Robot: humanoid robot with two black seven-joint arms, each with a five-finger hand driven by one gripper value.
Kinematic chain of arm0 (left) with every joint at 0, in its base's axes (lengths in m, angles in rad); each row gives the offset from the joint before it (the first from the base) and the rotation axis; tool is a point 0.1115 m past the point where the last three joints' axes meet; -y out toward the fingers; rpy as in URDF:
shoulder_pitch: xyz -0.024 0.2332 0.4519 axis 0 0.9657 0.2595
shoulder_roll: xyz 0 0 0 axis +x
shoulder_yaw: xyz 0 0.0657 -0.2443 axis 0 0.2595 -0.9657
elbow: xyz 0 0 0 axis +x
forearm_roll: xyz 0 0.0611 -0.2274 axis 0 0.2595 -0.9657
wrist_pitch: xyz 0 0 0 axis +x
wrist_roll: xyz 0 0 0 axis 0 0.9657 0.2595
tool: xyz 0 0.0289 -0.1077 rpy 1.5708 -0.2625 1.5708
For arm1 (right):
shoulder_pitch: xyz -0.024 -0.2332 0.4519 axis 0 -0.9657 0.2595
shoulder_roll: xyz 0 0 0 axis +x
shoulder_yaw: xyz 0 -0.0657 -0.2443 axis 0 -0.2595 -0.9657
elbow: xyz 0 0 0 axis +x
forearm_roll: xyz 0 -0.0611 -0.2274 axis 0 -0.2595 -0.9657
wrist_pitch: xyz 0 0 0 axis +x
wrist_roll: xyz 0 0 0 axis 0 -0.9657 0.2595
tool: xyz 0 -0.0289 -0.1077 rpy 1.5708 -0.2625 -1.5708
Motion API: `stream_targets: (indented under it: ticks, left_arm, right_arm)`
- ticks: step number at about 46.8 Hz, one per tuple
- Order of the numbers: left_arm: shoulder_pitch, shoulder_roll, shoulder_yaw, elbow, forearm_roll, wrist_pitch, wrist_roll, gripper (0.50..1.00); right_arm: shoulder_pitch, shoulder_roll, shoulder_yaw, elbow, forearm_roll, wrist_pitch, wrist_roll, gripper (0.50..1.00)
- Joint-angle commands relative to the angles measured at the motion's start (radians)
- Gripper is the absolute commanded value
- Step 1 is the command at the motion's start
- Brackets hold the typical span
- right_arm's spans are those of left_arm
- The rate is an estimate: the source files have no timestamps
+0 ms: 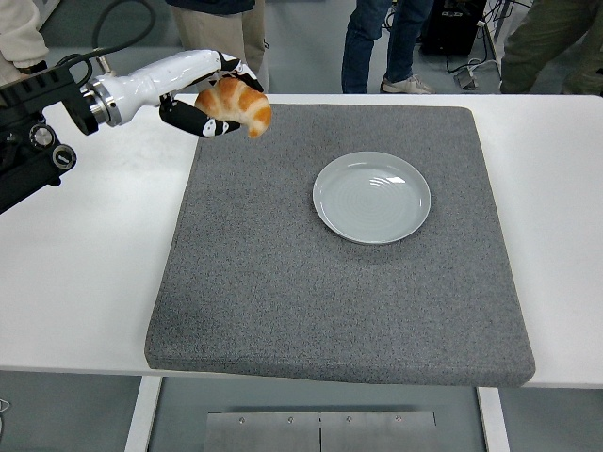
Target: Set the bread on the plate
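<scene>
Where it hovers, the left hand grips bread.

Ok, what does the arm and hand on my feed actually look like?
Only the left arm shows. Its hand has a glossy white shell and black fingers with small white patches. Behind sits a silver wrist ring, then black boxy arm hardware with round fittings. A black cable loops above.
</scene>
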Motion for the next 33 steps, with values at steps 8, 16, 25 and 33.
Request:
stream_targets:
  ticks: [8, 16, 25, 33]
  left_arm:
    - [-0.047, -0.085, 0.031, 0.048, 0.002, 0.001, 0.000, 0.500]
    - [-0.105, -0.121, 0.033, 0.049, 0.000, 0.001, 0.003, 0.500]
    - [-0.153, -0.166, 0.054, 0.082, -0.001, 0.001, 0.003, 0.500]
    - [-0.179, -0.227, 0.095, 0.121, -0.007, 0.001, 0.001, 0.500]
  right_arm:
    - [0.000, 0.000, 0.000, 0.000, 0.000, 0.000, 0.000, 1.000]
    - [0.000, 0.000, -0.001, 0.000, 0.000, 0.000, 0.000, 1.000]
    - [0.000, 0.000, 0.000, 0.000, 0.000, 0.000, 0.000, 1.000]
    - [0.000, 0.000, -0.001, 0.000, 0.000, 0.000, 0.000, 1.000]
